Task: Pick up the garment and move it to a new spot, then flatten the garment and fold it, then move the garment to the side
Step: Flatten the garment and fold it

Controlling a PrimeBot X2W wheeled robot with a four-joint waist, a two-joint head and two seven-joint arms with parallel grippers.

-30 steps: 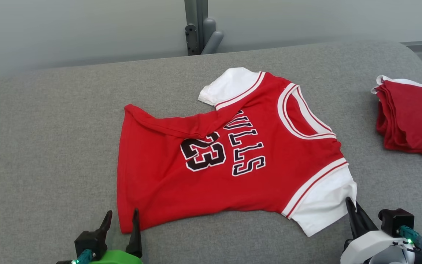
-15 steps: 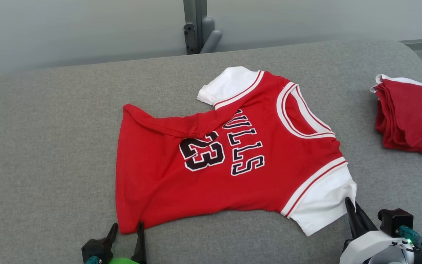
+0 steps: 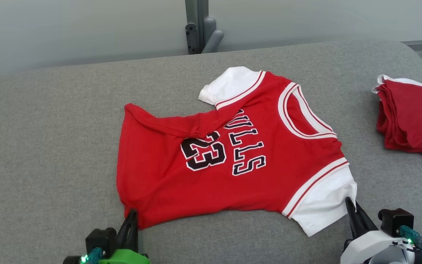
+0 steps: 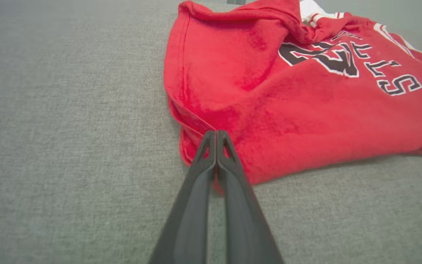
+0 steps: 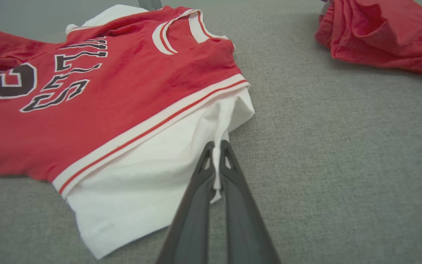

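Clamping left gripper (image 4: 216, 132): pressed together on jersey (image 4: 291, 110) hem corner, apparently caught.
Right gripper (image 5: 217, 145): pinching white sleeve (image 5: 141, 183).

One jersey (image 3: 233, 165), one folded red pile (image 3: 412, 121), two grippers (image 3: 133, 215) (image 3: 349, 204)

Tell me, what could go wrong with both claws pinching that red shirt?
The left gripper pinches only the very hem corner of the jersey, so the cloth may slip out on lifting.
The right gripper holds just a thin pleat of the white sleeve, which might pull free.
A flap of the jersey lies folded over above the number; it could stay trapped if not smoothed.
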